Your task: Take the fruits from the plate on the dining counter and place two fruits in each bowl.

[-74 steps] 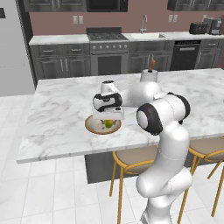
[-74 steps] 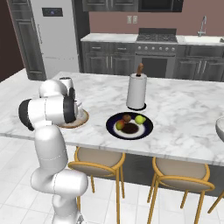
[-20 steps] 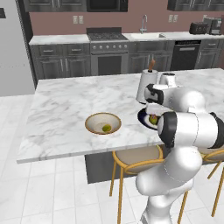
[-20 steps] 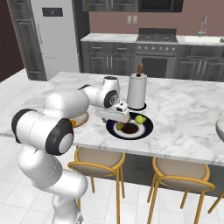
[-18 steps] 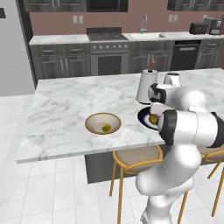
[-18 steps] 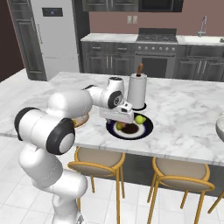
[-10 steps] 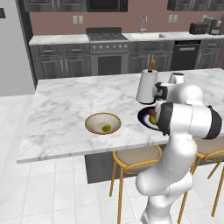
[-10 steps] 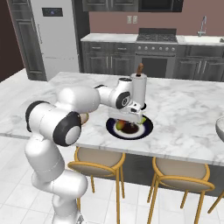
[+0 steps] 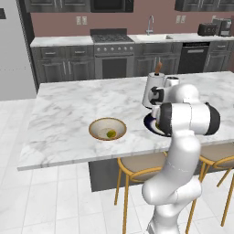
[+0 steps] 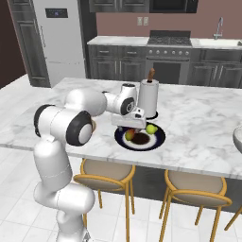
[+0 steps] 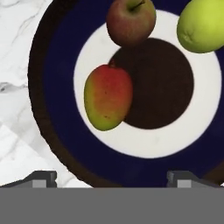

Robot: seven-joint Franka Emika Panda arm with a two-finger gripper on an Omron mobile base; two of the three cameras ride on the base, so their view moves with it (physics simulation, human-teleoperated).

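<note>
My gripper hangs open just above the navy plate, nothing between its fingertips. On the plate lie a red-and-green fruit, a brownish-red fruit and a yellow-green fruit. From the right base view the gripper hovers over the plate on the dining counter. The tan bowl holds one yellow-green fruit. The pale bowl sits at the counter's far right edge.
A paper towel roll stands right behind the plate. Tan stools are tucked under the counter's near edge. Dark cabinets and a stove line the back wall.
The arm has swung right from the tan bowl to the plate and come down closer over the fruits. The jaws stayed open.
</note>
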